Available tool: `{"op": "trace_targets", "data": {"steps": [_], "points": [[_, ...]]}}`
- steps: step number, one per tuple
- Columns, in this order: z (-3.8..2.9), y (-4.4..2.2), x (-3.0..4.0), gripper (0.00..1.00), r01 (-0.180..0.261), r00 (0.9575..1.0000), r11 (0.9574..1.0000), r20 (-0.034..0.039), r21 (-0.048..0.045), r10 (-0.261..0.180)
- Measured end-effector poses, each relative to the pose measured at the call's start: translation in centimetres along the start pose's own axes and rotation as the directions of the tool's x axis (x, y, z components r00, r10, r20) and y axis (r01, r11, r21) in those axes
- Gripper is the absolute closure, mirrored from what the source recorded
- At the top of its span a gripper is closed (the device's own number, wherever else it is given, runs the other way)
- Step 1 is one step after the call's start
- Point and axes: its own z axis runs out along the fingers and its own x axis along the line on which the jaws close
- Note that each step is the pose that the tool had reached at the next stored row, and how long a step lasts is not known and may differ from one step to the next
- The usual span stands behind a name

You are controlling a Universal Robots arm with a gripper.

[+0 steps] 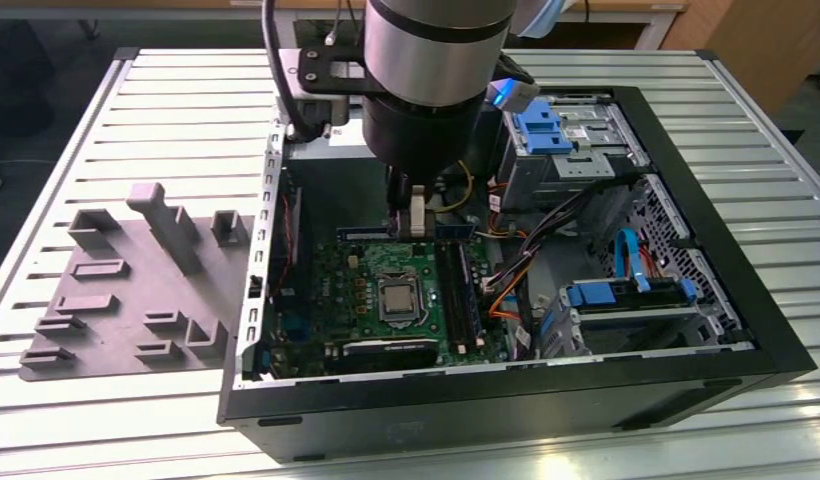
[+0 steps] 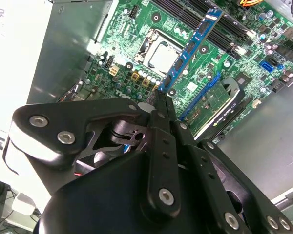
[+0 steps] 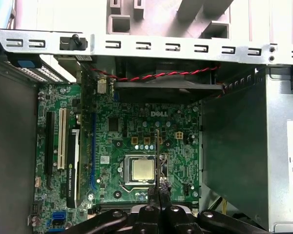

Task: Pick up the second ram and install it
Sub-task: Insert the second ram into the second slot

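In the second wrist view, the second ram (image 2: 194,45) was clamped at its edges between closed fingers of the gripper (image 2: 158,96); it was judged light, stiff, fragile.

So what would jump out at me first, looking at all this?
The big robot arm hangs down into an open computer case on the slatted table. Inside, its fingers pinch the second ram, a thin stick, over the green board beside the silver processor. A grey tray lies at the exterior view's left.

second ram (image 2: 193,46) in tool (image 2: 159,96) above green board (image 2: 121,30)
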Motion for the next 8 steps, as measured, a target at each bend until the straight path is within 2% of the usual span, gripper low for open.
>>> {"op": "trace_targets", "data": {"steps": [8], "points": [[0.00, -0.03, 0.00, 0.89, -0.001, 1.0000, 1.0000, 0.0000, 0.0000, 0.001]]}}
